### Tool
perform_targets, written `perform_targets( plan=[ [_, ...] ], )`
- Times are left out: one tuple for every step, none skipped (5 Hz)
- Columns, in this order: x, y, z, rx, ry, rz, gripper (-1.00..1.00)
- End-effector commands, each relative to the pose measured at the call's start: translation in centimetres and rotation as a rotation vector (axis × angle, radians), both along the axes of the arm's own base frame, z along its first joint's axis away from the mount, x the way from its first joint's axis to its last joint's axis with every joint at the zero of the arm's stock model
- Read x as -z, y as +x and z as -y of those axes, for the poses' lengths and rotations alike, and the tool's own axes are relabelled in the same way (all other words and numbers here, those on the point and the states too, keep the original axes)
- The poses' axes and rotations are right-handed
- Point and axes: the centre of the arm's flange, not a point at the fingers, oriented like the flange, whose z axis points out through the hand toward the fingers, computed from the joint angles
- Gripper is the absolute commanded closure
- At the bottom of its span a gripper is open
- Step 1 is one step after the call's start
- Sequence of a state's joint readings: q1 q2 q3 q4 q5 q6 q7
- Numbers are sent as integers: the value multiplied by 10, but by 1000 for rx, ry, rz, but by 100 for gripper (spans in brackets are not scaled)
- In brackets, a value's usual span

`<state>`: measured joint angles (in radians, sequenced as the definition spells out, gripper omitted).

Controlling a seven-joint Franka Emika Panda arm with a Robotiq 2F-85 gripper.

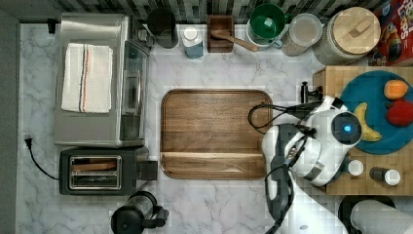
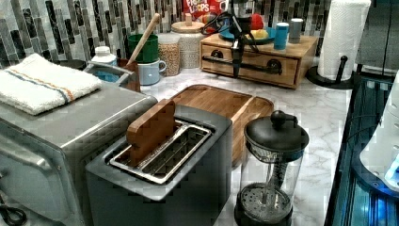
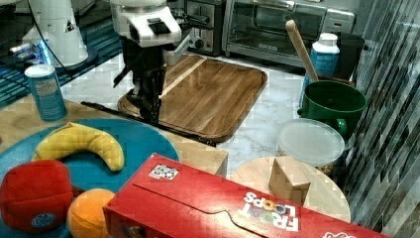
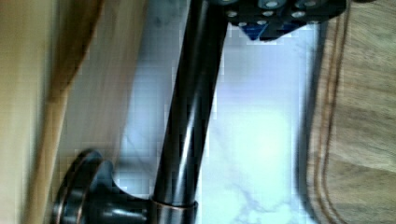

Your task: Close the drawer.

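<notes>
In the top view, the toaster oven (image 1: pixel 92 80) sat farthest left on the marble counter (image 1: pixel 214 70) with a striped towel (image 1: pixel 86 77) folded on its roof. Below it in the picture were the toaster (image 1: pixel 97 171) and the glass coffee press (image 1: pixel 134 219). The dark brown cutting board (image 1: pixel 214 134) lay in the middle of the counter. To the top view's right of the board we saw the white arm (image 1: pixel 302 146) reaching over toward a light-wood box, which carried a blue plate (image 1: pixel 370 87) with a banana (image 1: pixel 365 124) on it.

The drawer (image 2: pixel 254 55) formed the front of that box and faced the cutting board. In the left view it stood at the back of the counter, to the left view's left of a paper towel roll (image 2: pixel 346 33). Its long black handle (image 2: pixel 256 67) ran across the front on two round mounts.

The claw (image 2: pixel 236 70) hung straight down right at the handle, near the middle of the bar. In the right view its tip (image 3: pixel 151 111) met the bar just past the board's edge. The wrist view showed the handle (image 4: pixel 187 121) close up, with pale wood on one side and marble on the other.

We could not tell how far the claw was open, nor whether it had hold of the bar. Nor could we tell how far the drawer stood out.
</notes>
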<state>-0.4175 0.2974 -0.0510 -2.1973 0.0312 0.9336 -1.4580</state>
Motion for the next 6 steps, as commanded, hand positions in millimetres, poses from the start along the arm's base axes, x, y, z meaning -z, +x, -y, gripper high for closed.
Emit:
perform_targets(
  plan=[
    [-58, -14, 149, 59, -146, 100, 100],
    [-58, -18, 141, 88, -132, 105, 100],
    [-58, -19, 141, 88, -132, 105, 100],
    [-58, -19, 141, 88, -132, 105, 100],
    [-58, -19, 141, 88, -132, 105, 100],
    [-58, -19, 141, 88, -132, 105, 100]
  ],
)
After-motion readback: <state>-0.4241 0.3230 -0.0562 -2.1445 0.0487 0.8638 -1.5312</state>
